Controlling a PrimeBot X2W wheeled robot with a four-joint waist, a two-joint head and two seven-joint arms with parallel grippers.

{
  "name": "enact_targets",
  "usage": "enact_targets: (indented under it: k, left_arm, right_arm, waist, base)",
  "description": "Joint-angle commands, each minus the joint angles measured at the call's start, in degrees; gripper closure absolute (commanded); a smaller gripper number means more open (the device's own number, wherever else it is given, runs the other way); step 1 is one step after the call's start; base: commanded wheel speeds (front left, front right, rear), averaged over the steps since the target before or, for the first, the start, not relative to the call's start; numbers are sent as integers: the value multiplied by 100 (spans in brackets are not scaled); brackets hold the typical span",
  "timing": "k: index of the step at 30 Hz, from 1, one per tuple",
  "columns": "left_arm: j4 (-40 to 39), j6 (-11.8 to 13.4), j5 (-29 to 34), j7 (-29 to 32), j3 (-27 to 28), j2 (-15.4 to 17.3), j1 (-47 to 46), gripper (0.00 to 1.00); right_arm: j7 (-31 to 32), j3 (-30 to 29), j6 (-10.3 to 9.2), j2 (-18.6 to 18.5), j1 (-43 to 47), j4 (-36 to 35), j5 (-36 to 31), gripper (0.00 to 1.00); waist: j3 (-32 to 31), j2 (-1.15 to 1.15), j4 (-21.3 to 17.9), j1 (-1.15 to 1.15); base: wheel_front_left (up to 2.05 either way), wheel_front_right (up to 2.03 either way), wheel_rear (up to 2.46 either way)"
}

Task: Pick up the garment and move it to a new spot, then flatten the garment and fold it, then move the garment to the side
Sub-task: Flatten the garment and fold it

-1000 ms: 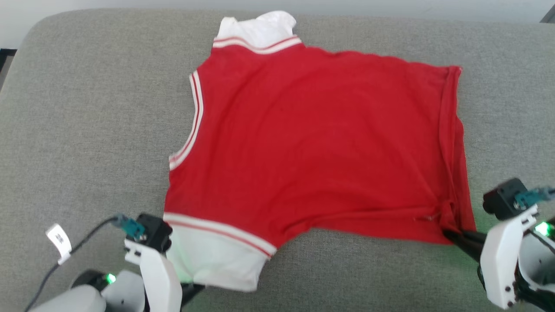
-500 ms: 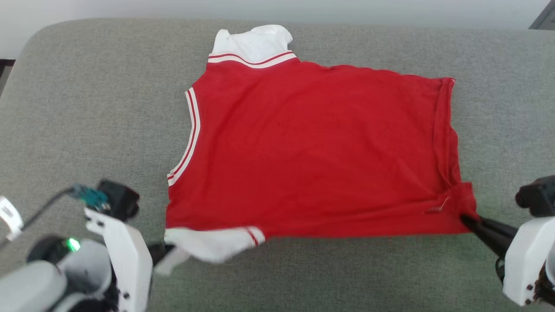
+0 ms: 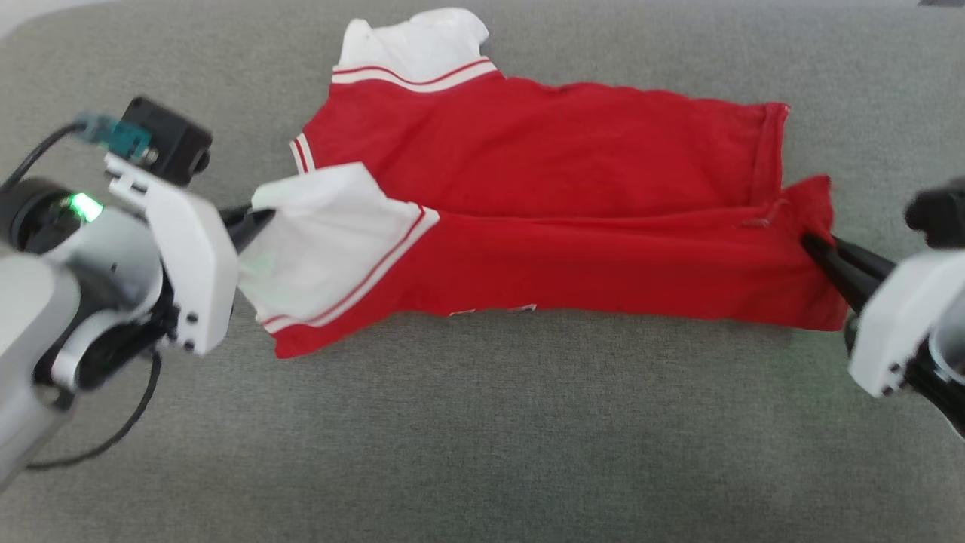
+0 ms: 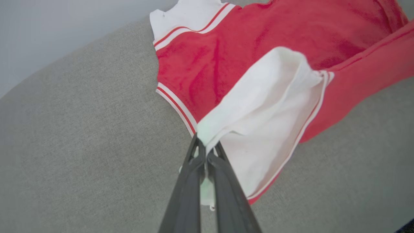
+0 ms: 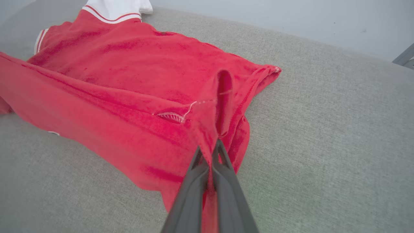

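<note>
Lifted since before, the garment (image 3: 573, 256) sits clamped in left hand (image 3: 260, 219) and right hand (image 3: 808, 243).

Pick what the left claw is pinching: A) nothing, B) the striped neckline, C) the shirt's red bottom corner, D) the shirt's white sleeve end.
D: the left claw is shut on the white sleeve end of the shirt, holding it up over the red cloth.

Surface: grey padded top (image 3: 482, 422), woven fabric, rounded corners.
Lying on it: the garment (image 3: 528, 158), its far half flat.
</note>
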Motion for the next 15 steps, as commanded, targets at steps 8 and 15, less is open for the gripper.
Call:
enact_targets:
  k: [8,15]
  left_arm:
    - [2145,-860,204,-70,-318,-1094,-648,100]
    - [3590,-1143,55,54,-432,-1698,-880,74]
  right_arm:
    - [-317,605,-13,435,-1138,1345,-368,100]
    - [-462,1046,-13,546,-1684,2296,-385,58]
  waist:
    - [351,0,-166,0]
    - [419,0,-192,0]
  base:
    - [0,0,0]
    - [0,0,0]
